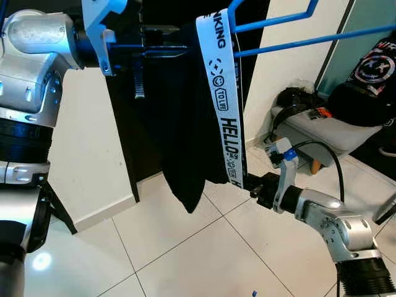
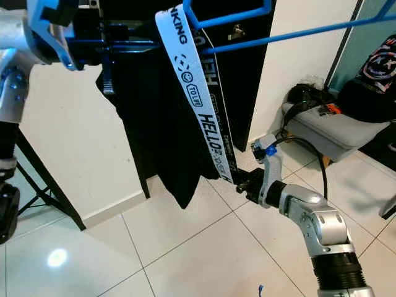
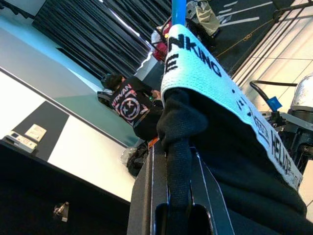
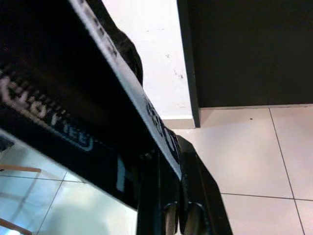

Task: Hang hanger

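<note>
A blue hanger (image 1: 291, 20) is held high up, with a black garment (image 1: 179, 136) draped over its bar. A white strap (image 1: 226, 93) printed "HELLO" hangs down the garment's front. My left gripper (image 1: 176, 40) is raised at the top left and is shut on the cloth-covered hanger bar (image 3: 178, 161). The hanger's bare blue end (image 3: 178, 10) shows beyond it. Low on the right, my right gripper (image 1: 255, 184) is shut on the strap's lower end (image 4: 161, 132), together with the black cloth beside it. The hanger's hook is hidden.
A dark panel (image 2: 247, 80) and a white wall (image 1: 93, 161) stand behind the garment. At the right are a grey seat (image 1: 328, 133) with a black bag (image 1: 294, 99) and a black printed shirt (image 1: 371, 68). A tripod leg (image 1: 59, 213) crosses the tiled floor (image 1: 185, 253) at the left.
</note>
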Robot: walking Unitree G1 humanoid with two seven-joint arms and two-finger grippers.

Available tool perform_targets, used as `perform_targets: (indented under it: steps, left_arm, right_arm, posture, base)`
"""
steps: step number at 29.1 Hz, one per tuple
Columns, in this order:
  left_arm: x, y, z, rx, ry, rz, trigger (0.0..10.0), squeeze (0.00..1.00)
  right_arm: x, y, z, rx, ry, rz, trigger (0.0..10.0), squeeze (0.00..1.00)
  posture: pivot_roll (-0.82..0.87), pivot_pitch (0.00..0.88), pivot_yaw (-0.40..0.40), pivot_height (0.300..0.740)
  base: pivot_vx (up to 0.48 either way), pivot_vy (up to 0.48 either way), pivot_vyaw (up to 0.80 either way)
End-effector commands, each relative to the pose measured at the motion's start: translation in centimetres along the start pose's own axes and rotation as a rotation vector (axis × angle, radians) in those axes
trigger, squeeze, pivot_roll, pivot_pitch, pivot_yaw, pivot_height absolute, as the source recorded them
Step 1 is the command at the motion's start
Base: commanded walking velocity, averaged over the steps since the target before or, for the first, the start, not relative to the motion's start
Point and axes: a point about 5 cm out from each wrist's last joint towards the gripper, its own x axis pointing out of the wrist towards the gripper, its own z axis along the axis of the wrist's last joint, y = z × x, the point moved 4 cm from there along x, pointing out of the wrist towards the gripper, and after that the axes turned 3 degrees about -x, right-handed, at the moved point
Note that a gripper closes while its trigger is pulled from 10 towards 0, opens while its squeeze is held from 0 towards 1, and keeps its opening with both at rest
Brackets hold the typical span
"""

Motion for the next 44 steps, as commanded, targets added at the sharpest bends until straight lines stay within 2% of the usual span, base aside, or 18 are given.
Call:
perform_targets:
  steps: [1,6,10,11,12,13,15,16,20,23,27,32,33,34,35,38,40,44]
  left_arm:
    - [0.0,0.7,0.9,0.020,-0.027,0.026,10.0,0.00]
    - [-0.5,1.0,-0.4,0.036,0.031,0.055,10.0,0.00]
    - [-0.8,1.2,-1.4,0.042,0.078,0.077,10.0,0.00]
    - [-1.2,1.3,-2.3,0.048,0.116,0.097,10.0,0.00]
    - [-2.2,1.4,-4.9,0.081,0.238,0.137,10.0,0.00]
    - [-2.2,1.4,-4.9,0.081,0.238,0.137,10.0,0.00]
    - [-3.2,1.2,-6.8,0.082,0.312,0.167,10.0,0.00]
    - [-3.2,1.2,-6.8,0.082,0.312,0.167,10.0,0.00]
    - [-5.2,-0.3,-10.3,0.095,0.442,0.177,10.0,0.00]
    - [-5.6,-1.3,-11.1,0.052,0.436,0.167,10.0,0.00]
    - [-4.8,-2.6,-9.1,-0.142,0.207,0.156,10.0,0.00]
    - [-4.5,-3.7,-8.1,-0.213,0.126,0.084,10.0,0.00]
    - [-4.5,-3.7,-8.1,-0.213,0.126,0.084,10.0,0.00]
    - [-4.7,-4.9,-8.1,-0.245,0.124,0.013,10.0,0.00]
    - [-4.7,-4.9,-8.1,-0.245,0.124,0.013,10.0,0.00]
    - [-5.3,-6.1,-8.5,-0.254,0.157,-0.058,10.0,0.00]
    - [-5.9,-7.0,-9.3,-0.237,0.214,-0.099,10.0,0.00]
    - [-6.7,-7.8,-10.7,-0.207,0.309,-0.122,10.0,0.00]
  right_arm:
    - [-0.2,-0.2,-0.3,0.031,0.000,-0.011,0.0,0.00]
    - [-1.2,-2.2,0.5,0.082,-0.049,-0.096,0.0,0.00]
    - [-1.9,-2.9,1.3,0.101,-0.087,-0.124,0.0,0.00]
    - [-2.4,-3.5,2.0,0.121,-0.127,-0.140,0.0,0.00]
    - [-4.0,-4.8,4.2,0.182,-0.263,-0.179,0.0,0.00]
    - [-4.0,-4.8,4.2,0.182,-0.263,-0.179,0.0,0.00]
    - [-5.6,-5.9,6.3,0.231,-0.400,-0.201,0.0,0.00]
    - [-5.6,-5.9,6.3,0.231,-0.400,-0.201,0.0,0.00]
    - [-8.6,-7.6,8.7,0.293,-0.585,-0.245,0.0,0.00]
    - [-9.4,-8.3,9.0,0.299,-0.618,-0.276,0.0,0.00]
    - [-9.1,-9.0,8.4,0.313,-0.581,-0.335,0.0,0.00]
    - [-8.7,-9.0,8.3,0.336,-0.579,-0.339,0.0,0.00]
    - [-8.7,-9.0,8.3,0.336,-0.579,-0.339,0.0,0.00]
    - [-8.5,-8.9,8.5,0.337,-0.579,-0.332,0.0,0.00]
    - [-8.5,-8.9,8.5,0.337,-0.579,-0.332,0.0,0.00]
    - [-8.5,-9.0,8.8,0.339,-0.586,-0.330,0.0,0.00]
    - [-8.8,-9.2,9.1,0.341,-0.597,-0.337,0.0,0.00]
    - [-9.3,-9.6,9.7,0.338,-0.616,-0.350,0.0,0.00]
  posture:
    - [0.04,0.000,-0.013,0.740]
    - [0.04,0.002,-0.013,0.740]
    - [0.04,0.004,-0.014,0.740]
    - [0.04,0.005,-0.012,0.740]
    - [0.04,0.005,-0.012,0.740]
    - [0.04,0.005,-0.012,0.740]
    - [0.04,0.008,-0.009,0.740]
    - [0.04,0.008,-0.009,0.740]
    - [0.04,0.012,-0.009,0.740]
    - [0.04,0.012,-0.009,0.740]
    - [0.04,0.018,-0.015,0.740]
    - [0.04,0.020,-0.018,0.740]
    - [0.04,0.020,-0.018,0.740]
    - [0.05,0.019,-0.020,0.740]
    - [0.05,0.019,-0.020,0.740]
    - [0.05,0.019,-0.020,0.740]
    - [0.04,0.020,-0.021,0.740]
    - [0.04,0.019,-0.021,0.740]
  base:
    - [0.000,0.000,0.00]
    - [0.000,0.000,0.00]
    - [0.000,0.000,0.00]
    - [0.000,0.000,0.00]
    - [0.000,0.000,0.00]
    - [0.000,0.000,0.00]
    - [0.000,0.000,0.00]
    - [0.000,0.000,0.00]
    - [0.000,0.000,0.00]
    - [0.000,0.000,0.00]
    - [0.000,0.000,0.00]
    - [0.000,0.000,0.00]
    - [0.000,0.000,0.00]
    - [0.000,0.000,0.00]
    - [0.000,0.000,0.00]
    - [0.000,0.000,0.00]
    - [0.000,0.000,0.00]
    - [0.000,0.000,0.00]
